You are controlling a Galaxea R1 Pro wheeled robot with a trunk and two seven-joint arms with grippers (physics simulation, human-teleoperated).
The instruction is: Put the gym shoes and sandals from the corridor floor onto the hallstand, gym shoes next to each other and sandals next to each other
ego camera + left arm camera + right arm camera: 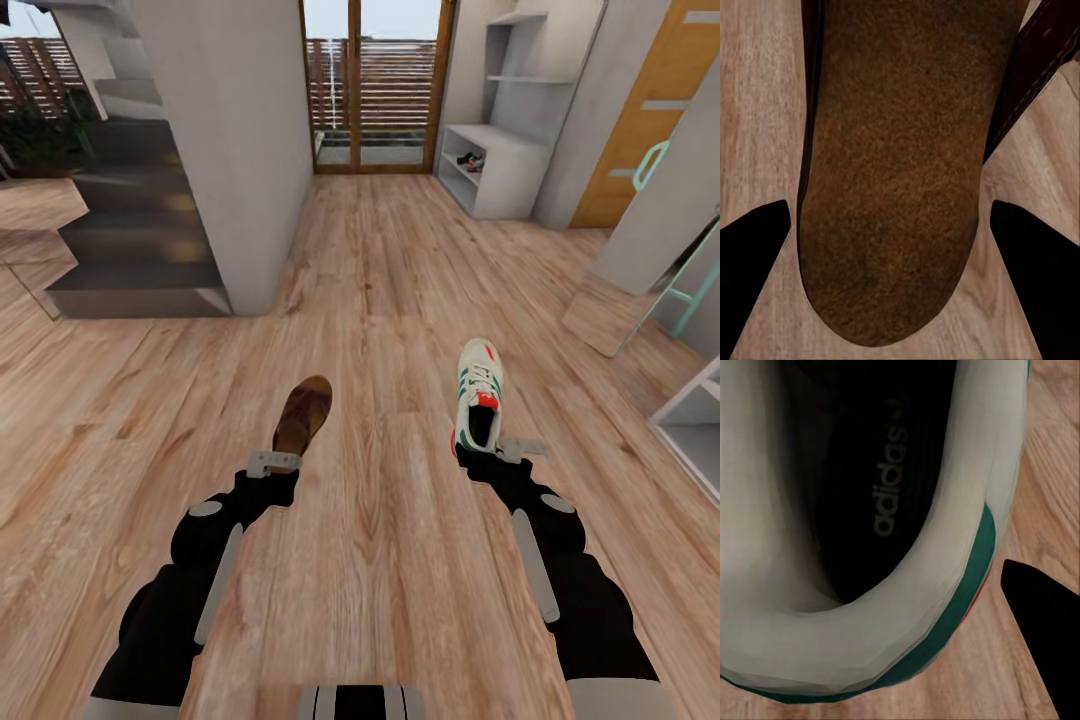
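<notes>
A brown sandal [305, 410] sticks out ahead of my left gripper [275, 462], which is shut on its heel. In the left wrist view the tan footbed [892, 187] lies between the two black fingers [757, 262]. A white gym shoe [478, 395] with green stripes and a red tongue is held by its heel in my shut right gripper [505, 450]. Its heel collar [907, 615] looms close, with one finger [1042, 652] outside it. Far ahead stands the grey hallstand [510, 175] with stepped shelves above; another shoe [470, 160] rests on its lower shelf.
Wood plank floor [380, 290] runs ahead to a glass door [375, 90]. A grey pillar [225, 150] and dark stairs [140, 230] stand at the left. On the right are a mint ladder-like rack [650, 165] and the corner of another grey unit [695, 425].
</notes>
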